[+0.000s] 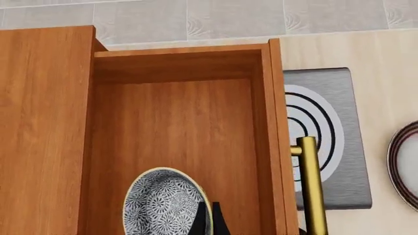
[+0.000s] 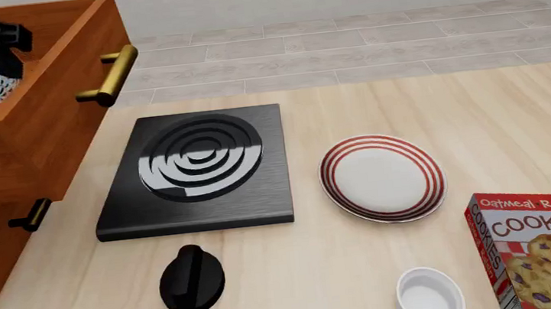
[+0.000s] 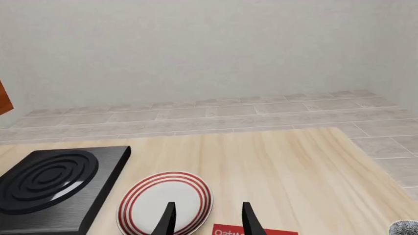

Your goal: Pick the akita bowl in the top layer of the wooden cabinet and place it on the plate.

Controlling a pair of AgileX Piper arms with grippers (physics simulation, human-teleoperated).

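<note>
My left gripper [image 1: 212,220] pinches the akita bowl's [image 1: 163,203] rim inside the top layer of the wooden cabinet [image 1: 176,122]; it looks rigid, glazed, slippery and breakable. My right gripper [image 3: 205,220] hangs spread.

The left arm reaches in high at the far left, its black wrist tilted downward. The left tool [image 1: 209,220] shows only as dark fingertips in its wrist view, too little to tell how its jaws stand. The right arm sits low at the near right edge, and the right tool [image 3: 207,220] points forward with its two fingers apart, holding nothing.
</note>
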